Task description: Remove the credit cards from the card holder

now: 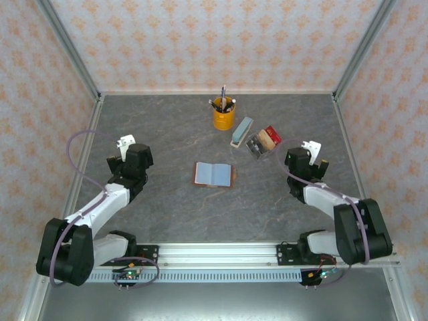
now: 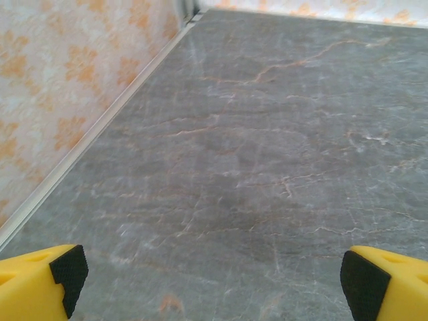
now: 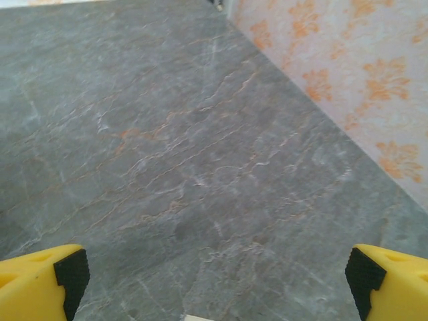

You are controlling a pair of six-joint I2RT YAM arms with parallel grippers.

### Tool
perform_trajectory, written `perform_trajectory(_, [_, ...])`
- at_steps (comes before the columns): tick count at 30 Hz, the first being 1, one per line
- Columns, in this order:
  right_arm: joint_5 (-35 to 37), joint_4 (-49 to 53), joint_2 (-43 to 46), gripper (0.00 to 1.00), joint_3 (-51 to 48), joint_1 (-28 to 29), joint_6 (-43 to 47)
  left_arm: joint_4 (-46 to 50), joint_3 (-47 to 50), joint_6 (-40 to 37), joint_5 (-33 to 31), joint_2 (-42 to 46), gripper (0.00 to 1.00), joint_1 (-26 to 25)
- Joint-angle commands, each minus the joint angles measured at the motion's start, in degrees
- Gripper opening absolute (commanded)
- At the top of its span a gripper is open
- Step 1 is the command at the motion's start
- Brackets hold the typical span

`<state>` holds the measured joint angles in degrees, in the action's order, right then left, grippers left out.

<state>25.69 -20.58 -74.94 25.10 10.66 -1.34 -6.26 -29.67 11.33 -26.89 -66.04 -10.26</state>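
While both arms moved at the sides of the top view, the scene held the following.

1. Card holder (image 1: 214,174): lay open like a book, flat on the table (image 1: 160,127), at the centre of the frame. Pale grey-blue inside faced up, with a reddish-brown edge on its right side. Whether any card sat in its pockets could not be told.

2. Credit cards (image 1: 262,141): a small fanned cluster of grey, tan and red pieces, upper right of centre, well apart from the card holder and untouched by either gripper.

3. Pale blue block (image 1: 241,132): oblong, set at a slant, just left of the cards.

4. Yellow cup (image 1: 224,117): upright above the block, near the upper middle of the frame, with pens standing in it.

5. Left gripper (image 2: 214,281): jaws spread wide apart with nothing between them. Its yellow fingers (image 2: 40,284) with black pads sat in the lower corners of the left wrist view, over bare grey marbled table.

6. Right gripper (image 3: 214,281): jaws likewise wide apart and holding nothing. Yellow fingers (image 3: 40,284) sat in the lower corners of the right wrist view, above bare table.

7. Walls (image 1: 200,40): pale paper with an orange floral pattern, enclosing the table on three sides.
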Motion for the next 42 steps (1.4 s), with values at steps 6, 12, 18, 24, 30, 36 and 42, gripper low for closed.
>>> perform_trajectory(6, [-9.27,-13.22,-2.17,1.00,-0.75,-1.29,5.34,-19.45,2.86,-11.32,8.14,-6.35,1.00,1.96])
perform_trajectory(12, [-15.21,-22.65,-4.99,1.00,-3.65,-3.73,6.83,-28.67,4.25,-13.54,14.97,-12.44,1.00,3.66])
perform_trajectory(18, [-18.07,-27.80,-9.48,1.00,-4.40,-5.69,5.87,-34.26,5.50,-13.04,19.93,-16.31,1.00,6.10])
perform_trajectory(24, [-16.99,-28.40,-11.99,1.00,-3.54,-5.73,5.51,-36.00,5.15,-11.98,19.73,-19.38,1.00,6.92])
perform_trajectory(30, [-17.39,-24.27,-12.25,1.00,-1.26,-7.60,3.20,-35.94,5.04,-11.84,19.38,-19.56,1.00,7.01])
perform_trajectory(36, [-17.36,-24.26,-12.25,1.00,-1.33,-7.60,3.19,-36.04,5.06,-11.77,19.42,-19.53,1.00,7.01])
perform_trajectory(42, [-17.39,-24.25,-12.30,1.00,-1.23,-7.62,3.20,-35.84,4.97,-11.87,19.54,-19.56,1.00,7.01])
